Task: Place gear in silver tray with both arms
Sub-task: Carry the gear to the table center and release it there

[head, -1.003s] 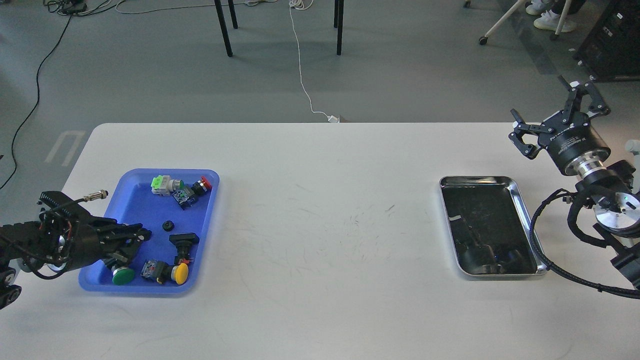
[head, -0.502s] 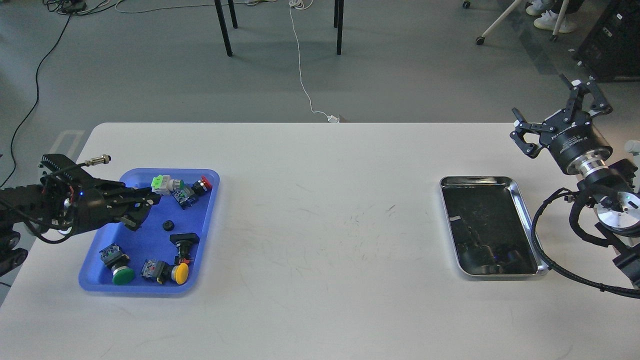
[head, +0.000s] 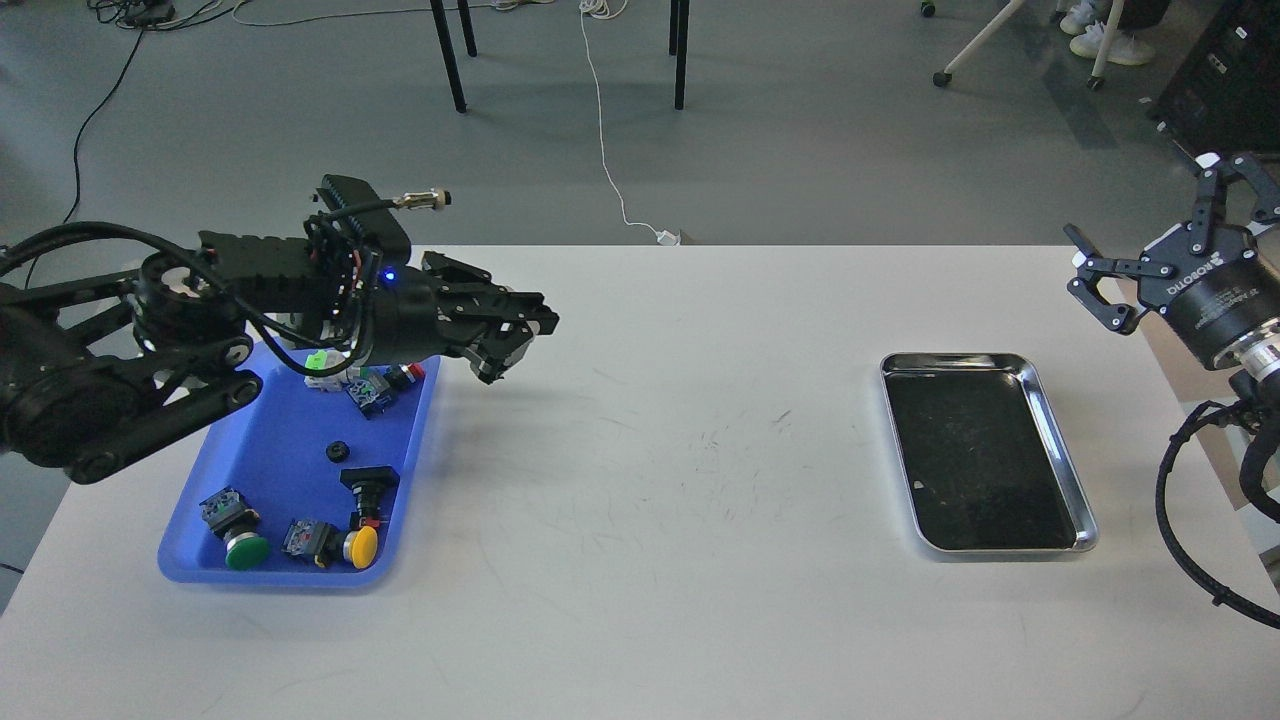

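Observation:
The gear (head: 337,451) is a small black toothed ring lying on the floor of the blue plastic tray (head: 275,440) at the left. The silver tray (head: 955,358) lies at the right of the table, its dark floor bare. My left gripper (head: 512,342) hangs above the table just right of the blue tray's far right corner, up and to the right of the gear; its fingers are nearly closed with nothing between them. My right gripper (head: 1160,240) is wide open and empty, raised beyond the silver tray's far right corner.
The blue tray also holds several push-button switches: green (head: 243,548), yellow (head: 360,545), red (head: 404,373), a black one (head: 367,483) and a green-and-white block (head: 322,364). The white table's (head: 660,480) far edge runs behind both grippers. Chair legs and cables are on the floor beyond.
My left arm has lifted out of the blue tray and swung right and far, its gripper now past the tray's far right corner. My right gripper has moved right and slightly up. The gear has not moved.

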`<state>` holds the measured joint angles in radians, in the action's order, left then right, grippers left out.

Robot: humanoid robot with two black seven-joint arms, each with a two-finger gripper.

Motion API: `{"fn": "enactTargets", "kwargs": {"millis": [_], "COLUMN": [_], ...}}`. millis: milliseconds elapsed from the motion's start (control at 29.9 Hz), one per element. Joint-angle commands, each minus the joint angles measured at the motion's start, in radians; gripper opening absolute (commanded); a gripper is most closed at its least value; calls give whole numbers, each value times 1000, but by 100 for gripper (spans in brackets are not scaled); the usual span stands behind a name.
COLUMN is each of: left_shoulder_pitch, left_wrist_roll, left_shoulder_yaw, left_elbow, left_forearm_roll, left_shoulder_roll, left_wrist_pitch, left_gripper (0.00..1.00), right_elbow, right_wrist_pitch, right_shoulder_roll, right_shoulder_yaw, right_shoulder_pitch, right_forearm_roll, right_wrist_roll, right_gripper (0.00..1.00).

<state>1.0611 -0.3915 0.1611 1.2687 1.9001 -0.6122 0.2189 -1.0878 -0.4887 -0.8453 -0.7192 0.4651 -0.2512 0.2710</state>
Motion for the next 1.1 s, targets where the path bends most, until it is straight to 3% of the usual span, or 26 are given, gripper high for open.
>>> {"fn": "enactTargets", "kwargs": {"millis": [0, 167, 602, 1070], "left_shoulder_pitch": [28, 36, 14, -104], "left_wrist_roll": [29, 51, 75, 80], "left_shoulder_yaw": [-2, -5, -138, -155], "left_elbow": [0, -11, -178, -399], "left_forearm_roll": [4, 11, 142, 143], "left_shoulder_roll": [124, 244, 488, 612], "left_wrist_pitch": [62, 86, 82, 36], "left_gripper": [15, 15, 15, 16], "right_elbow": [-67, -90, -116, -115], "right_wrist_pitch": [0, 0, 0, 0], "right_shoulder_roll": [-47, -69, -75, -63], "right_shoulder_yaw": [-2, -2, -2, -2], "right_shoulder_pitch": [-75, -117, -148, -146], "right_forearm_roll": [0, 0, 0, 1], "right_wrist_roll": [30, 62, 65, 65], "right_gripper": [99, 99, 99, 99]}}
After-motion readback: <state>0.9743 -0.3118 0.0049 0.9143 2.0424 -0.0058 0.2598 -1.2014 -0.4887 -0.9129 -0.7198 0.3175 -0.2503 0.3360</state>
